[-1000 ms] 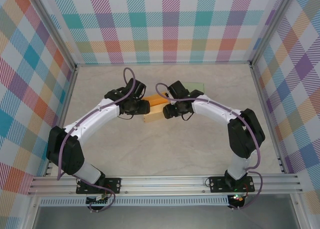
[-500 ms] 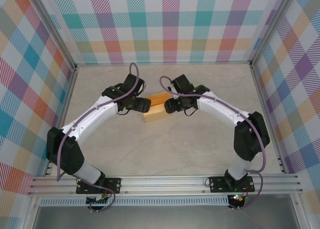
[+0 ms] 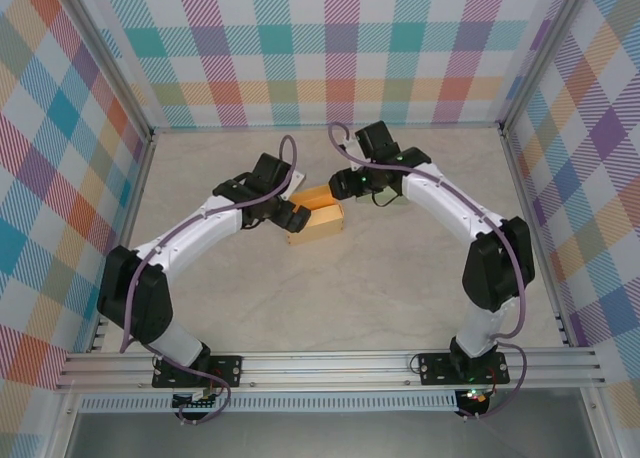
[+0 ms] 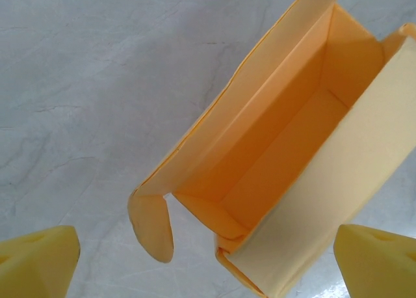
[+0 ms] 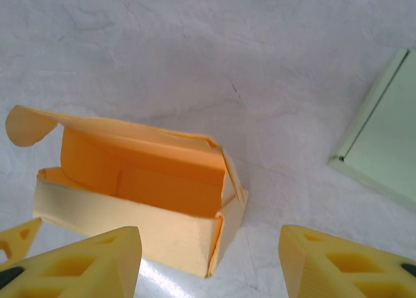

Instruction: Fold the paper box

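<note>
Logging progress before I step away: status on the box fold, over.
Left claw open, not touching the box. Right claw open, empty. Orange paper box on the table, top open, end flaps loose. Pale green piece lies apart, nothing blocking.

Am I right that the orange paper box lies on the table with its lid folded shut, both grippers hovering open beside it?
No: the orange paper box is open, lid unfolded and inside exposed, as the left wrist view shows. It does lie on the pale marbled table, with the left gripper and right gripper open beside it.
</note>
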